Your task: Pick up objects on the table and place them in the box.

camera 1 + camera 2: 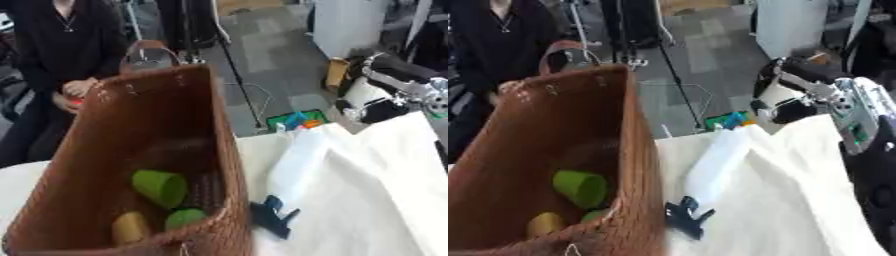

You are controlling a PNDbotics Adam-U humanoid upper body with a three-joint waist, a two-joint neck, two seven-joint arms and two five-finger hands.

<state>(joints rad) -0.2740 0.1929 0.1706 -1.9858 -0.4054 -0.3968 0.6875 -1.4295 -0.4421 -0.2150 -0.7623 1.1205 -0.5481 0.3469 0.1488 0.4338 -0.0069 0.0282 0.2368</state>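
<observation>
The wicker basket (149, 150) held two green cups (160, 187) and a yellowish one (130, 227); a spray bottle with a dark trigger head lay beside it. The right hand showed, but its fingers couldn't be judged.

- Right arm (833, 97): enters from the far right, silver joints and black segments visible.
- Right hand: visible at the far right.
- Left arm and hand: outside both views.
</observation>
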